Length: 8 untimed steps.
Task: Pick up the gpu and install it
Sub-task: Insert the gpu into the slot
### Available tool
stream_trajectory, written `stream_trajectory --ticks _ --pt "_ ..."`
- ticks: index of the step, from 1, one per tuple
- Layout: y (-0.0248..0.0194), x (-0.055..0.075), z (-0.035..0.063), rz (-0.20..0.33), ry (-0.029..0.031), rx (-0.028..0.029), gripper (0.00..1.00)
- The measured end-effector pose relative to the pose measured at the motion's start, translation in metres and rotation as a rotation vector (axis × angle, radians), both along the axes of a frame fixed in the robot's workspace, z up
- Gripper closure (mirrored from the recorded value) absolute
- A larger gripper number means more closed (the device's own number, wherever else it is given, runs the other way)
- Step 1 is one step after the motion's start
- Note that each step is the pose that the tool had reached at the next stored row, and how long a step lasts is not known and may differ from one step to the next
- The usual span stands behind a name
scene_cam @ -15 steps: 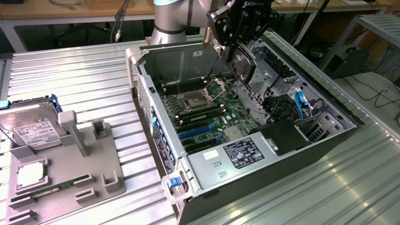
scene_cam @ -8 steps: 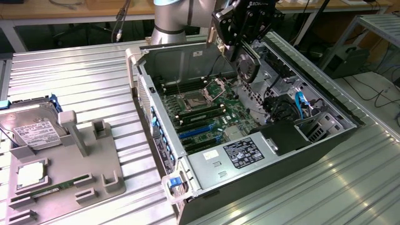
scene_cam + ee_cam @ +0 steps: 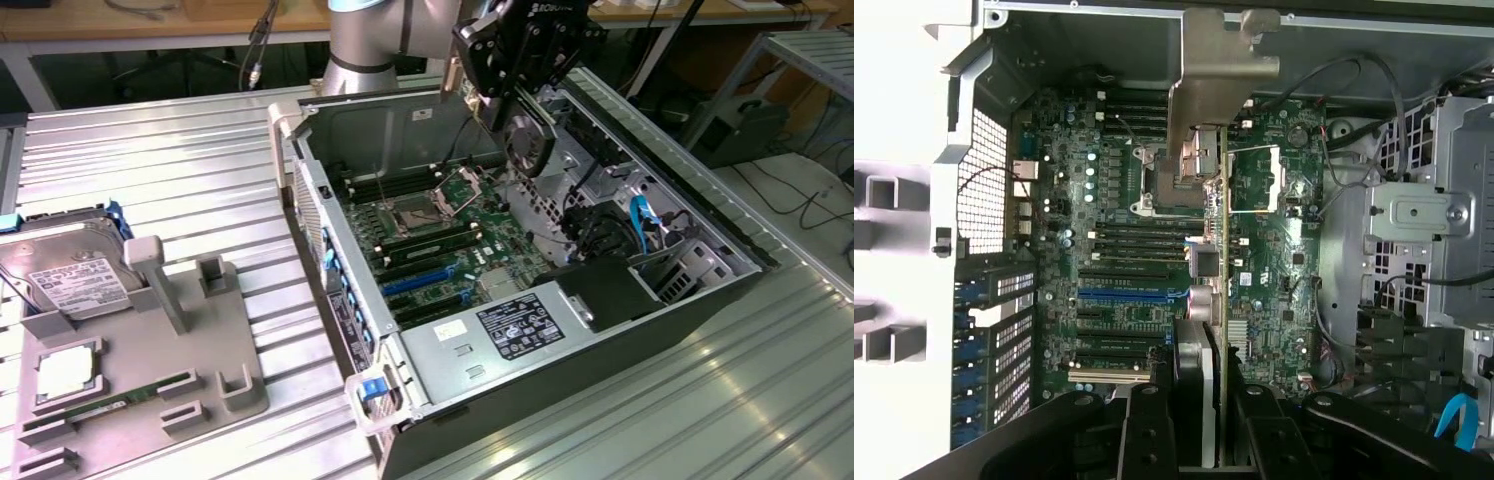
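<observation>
1. Your tool [image 3: 518, 105] is partly closed and grips the gpu [image 3: 530, 145], which hangs above the open case [image 3: 400, 330].
2. The card's long axis runs level above the motherboard [image 3: 1274, 260]. The blue slots [image 3: 420, 283] lie nearer, toward the exterior view's left.
3. The grey tray [image 3: 200, 370] on the desk [image 3: 160, 170] holds the hard drive [image 3: 74, 280].

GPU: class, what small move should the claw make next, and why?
Probably carry the gpu sideways toward the blue slot without dropping lower. The claw grips it above the motherboard, roughly over the processor socket and clear of every slot, so it likely cannot seat from where it hangs.
</observation>
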State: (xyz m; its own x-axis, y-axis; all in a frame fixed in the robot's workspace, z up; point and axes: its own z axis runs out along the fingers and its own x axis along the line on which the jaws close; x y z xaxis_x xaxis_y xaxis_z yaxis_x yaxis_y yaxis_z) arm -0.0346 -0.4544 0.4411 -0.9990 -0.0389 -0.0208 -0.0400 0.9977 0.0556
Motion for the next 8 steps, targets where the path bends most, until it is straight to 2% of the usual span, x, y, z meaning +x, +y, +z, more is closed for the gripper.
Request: stream_trajectory --ticks 8 --pt "0.0 0.0 0.0 0.016 0.0 0.0 0.72"
